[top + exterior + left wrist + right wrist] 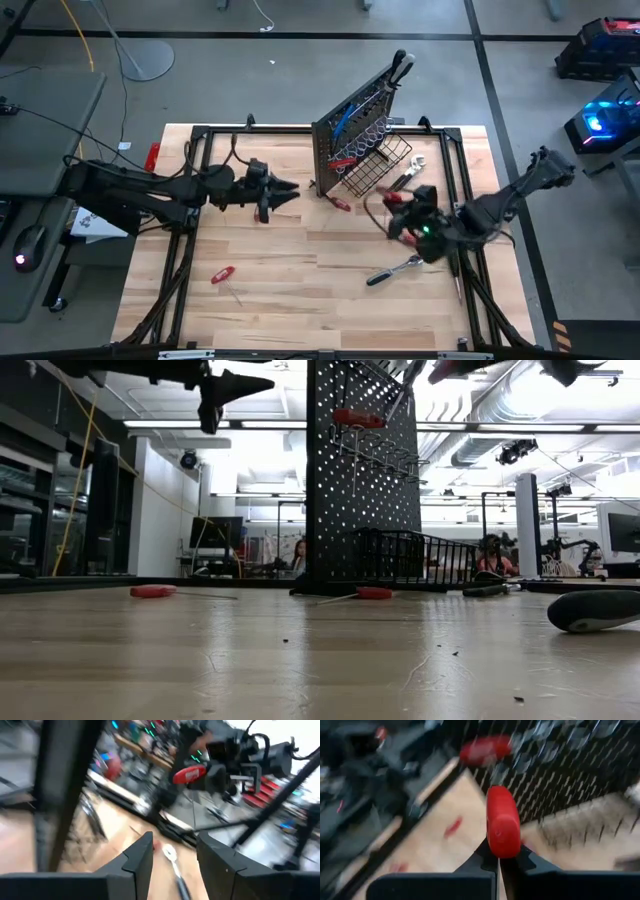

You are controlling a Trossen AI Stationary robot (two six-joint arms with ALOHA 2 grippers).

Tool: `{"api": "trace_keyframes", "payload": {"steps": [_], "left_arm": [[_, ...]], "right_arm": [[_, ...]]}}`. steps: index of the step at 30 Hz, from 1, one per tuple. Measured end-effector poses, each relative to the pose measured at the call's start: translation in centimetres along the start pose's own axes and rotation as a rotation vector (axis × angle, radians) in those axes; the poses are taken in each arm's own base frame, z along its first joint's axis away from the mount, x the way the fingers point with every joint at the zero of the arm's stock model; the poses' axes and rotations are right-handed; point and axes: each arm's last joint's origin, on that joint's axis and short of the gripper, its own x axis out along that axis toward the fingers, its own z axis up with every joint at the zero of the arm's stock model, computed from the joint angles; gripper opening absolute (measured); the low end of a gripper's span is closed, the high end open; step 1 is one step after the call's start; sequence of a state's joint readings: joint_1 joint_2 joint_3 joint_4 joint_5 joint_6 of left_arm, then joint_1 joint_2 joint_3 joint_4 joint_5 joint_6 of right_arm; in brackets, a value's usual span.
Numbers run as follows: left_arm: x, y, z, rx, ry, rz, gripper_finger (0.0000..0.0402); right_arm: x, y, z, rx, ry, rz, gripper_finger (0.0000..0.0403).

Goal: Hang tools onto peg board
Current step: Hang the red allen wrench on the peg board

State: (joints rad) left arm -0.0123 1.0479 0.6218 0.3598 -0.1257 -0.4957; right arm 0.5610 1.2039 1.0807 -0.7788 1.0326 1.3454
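Note:
The black peg board stands upright at the table's far middle, with a wire basket at its base. A blue key and a red-handled screwdriver hang on it. My right gripper is shut on a red-handled screwdriver, near the basket and above the table. My left gripper is open and empty, held high to the left of the board. More red screwdrivers and a ratchet lie flat on the table. A silver wrench lies by the basket. My right gripper pinches the screwdriver's thin shaft between its two fingers. The handle sticks out past the fingertips, toward the peg board. The screwdriver is lifted clear of the table. Its shaft shows between the fingers in the right wrist view.
A black frame runs around the wooden table top. A red object sits at the table's left edge. The ratchet's dark handle lies near the front right. There is bare wood across the near middle.

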Motion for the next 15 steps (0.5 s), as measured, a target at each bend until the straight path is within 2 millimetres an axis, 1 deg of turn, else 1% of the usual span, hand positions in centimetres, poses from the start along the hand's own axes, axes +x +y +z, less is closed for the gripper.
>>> {"api": "trace_keyframes", "payload": {"steps": [3,6,10,12,15], "left_arm": [[0.1,0.0,1.1,0.060,-0.071,0.081,0.0129],[0.1,0.2,2.3,0.119,-0.149,0.192,0.0128],[0.3,0.3,4.2,0.138,-0.243,0.316,0.0128],[0.6,0.4,5.0,0.147,-0.264,0.354,0.0128],[1.9,0.5,5.6,0.164,-0.237,0.386,0.0124]], "right_arm": [[1.5,-0.5,0.8,-0.062,-0.113,-0.045,0.0000],[2.1,-1.3,2.9,-0.168,-0.164,-0.085,0.0000],[1.9,-2.9,6.4,-0.286,-0.166,-0.086,0.0000],[1.8,-3.6,8.5,-0.332,-0.167,-0.034,0.0000],[1.9,-4.4,11.5,-0.392,-0.201,0.108,0.0000]]}}
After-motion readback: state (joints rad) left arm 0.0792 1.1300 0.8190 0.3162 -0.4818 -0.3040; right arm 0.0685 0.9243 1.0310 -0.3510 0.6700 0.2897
